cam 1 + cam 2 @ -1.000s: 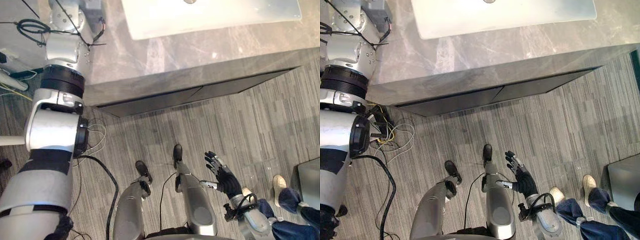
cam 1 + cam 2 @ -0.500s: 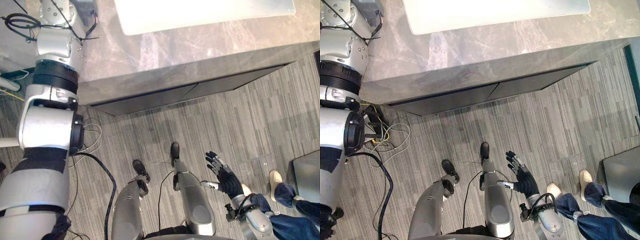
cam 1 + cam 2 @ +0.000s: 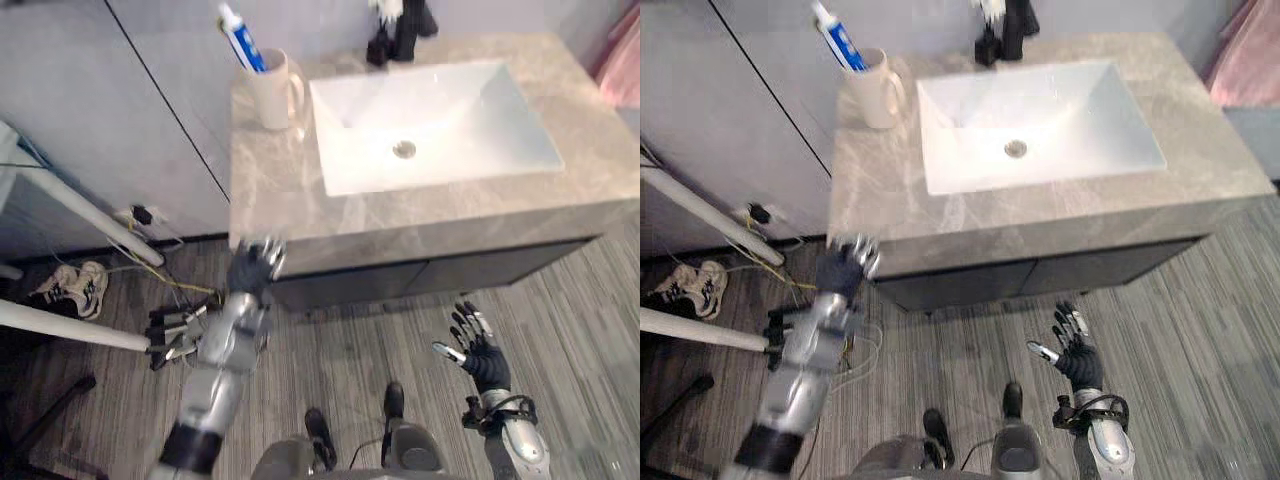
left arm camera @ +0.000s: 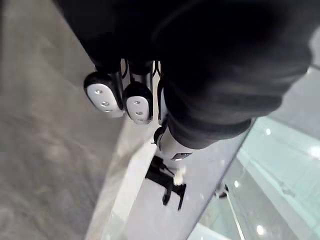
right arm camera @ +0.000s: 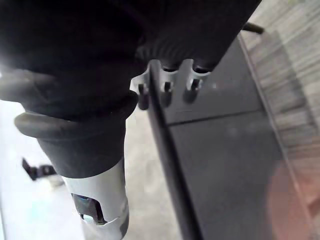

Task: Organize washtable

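Left eye view down onto the grey washtable (image 3: 280, 195), white basin (image 3: 430, 125) sunk in its middle, black tap (image 3: 400, 35) behind. At the far left corner, a cream mug (image 3: 272, 92) upright, toothpaste tube (image 3: 238, 35) leaning out of it (blue and white). Just before the washtable's front edge, left hand (image 3: 256, 268) raised, fingers loosely spread, holding nothing. High above the striped floor (image 3: 370, 340), right hand (image 3: 485, 358) splayed wide, likewise empty.

Grey washtable (image 3: 300, 215), sink (image 3: 430, 125), mug (image 3: 272, 90) w/ toothpaste (image 3: 240, 38)
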